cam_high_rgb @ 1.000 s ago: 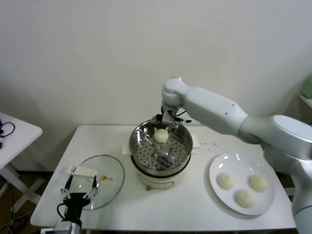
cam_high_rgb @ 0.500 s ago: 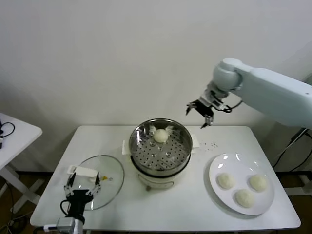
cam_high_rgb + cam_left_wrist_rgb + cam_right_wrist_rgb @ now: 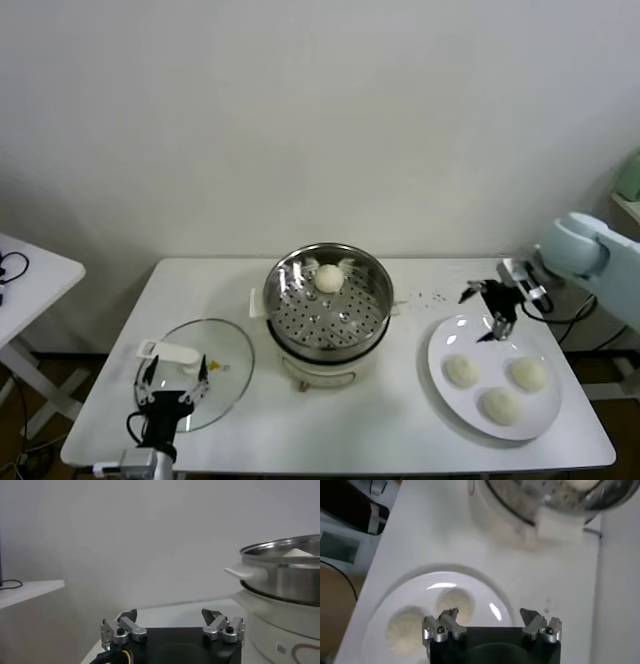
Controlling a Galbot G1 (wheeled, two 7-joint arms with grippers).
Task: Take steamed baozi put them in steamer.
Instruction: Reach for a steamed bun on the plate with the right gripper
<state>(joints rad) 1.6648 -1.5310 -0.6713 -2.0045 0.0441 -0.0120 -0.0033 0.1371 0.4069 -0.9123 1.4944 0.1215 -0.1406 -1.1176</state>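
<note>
The steamer (image 3: 328,300) is polished, mirror-bright metal with a perforated tray, on a smooth cream plastic base. The steamed baozi (image 3: 329,277) look matt and doughy. The plate (image 3: 440,370) is glossy white; the lid (image 3: 228,372) clear glass; the surface (image 3: 350,425) matt white.

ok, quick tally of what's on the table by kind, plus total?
steamed baozi: 4, with 1 in the steamer and 3 on the plate
steamer: 1
white plate: 1
glass lid: 1
Total: 7
</note>
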